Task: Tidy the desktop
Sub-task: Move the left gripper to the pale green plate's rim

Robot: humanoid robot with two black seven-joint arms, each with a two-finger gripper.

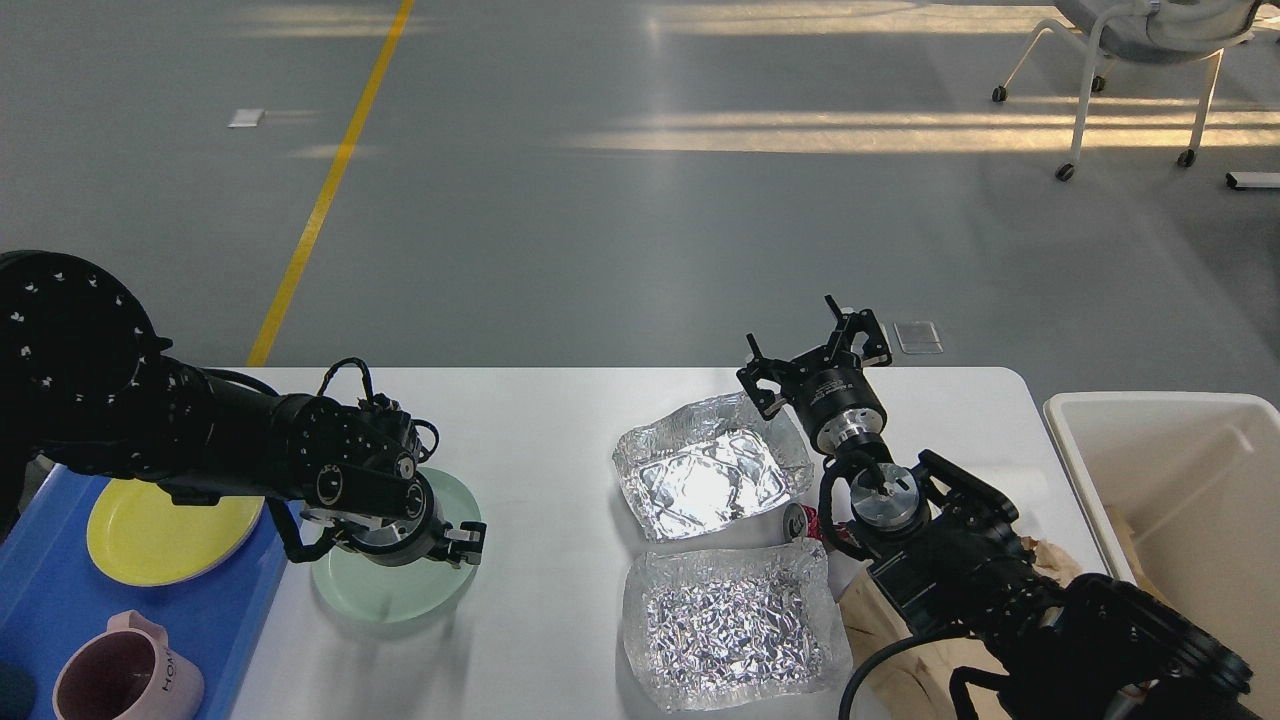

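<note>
The white desktop [560,420] carries a pale green plate [385,590] at left centre. My left gripper [462,545] hangs low over the plate's middle, seen dark and partly end-on, so its fingers cannot be told apart. Two crumpled foil trays lie right of centre, one farther back [705,475] and one nearer [730,625]. A small can [797,520] lies between them, by my right arm. My right gripper [812,352] stands open above the table's far edge, behind the rear foil tray, with nothing between its fingers.
A blue tray [45,590] at the left edge holds a yellow plate [150,540] and a pink mug [120,675]. An off-white bin [1180,480] stands off the table's right end. Brown paper [880,620] lies under my right arm. A wheeled chair [1130,60] stands far back.
</note>
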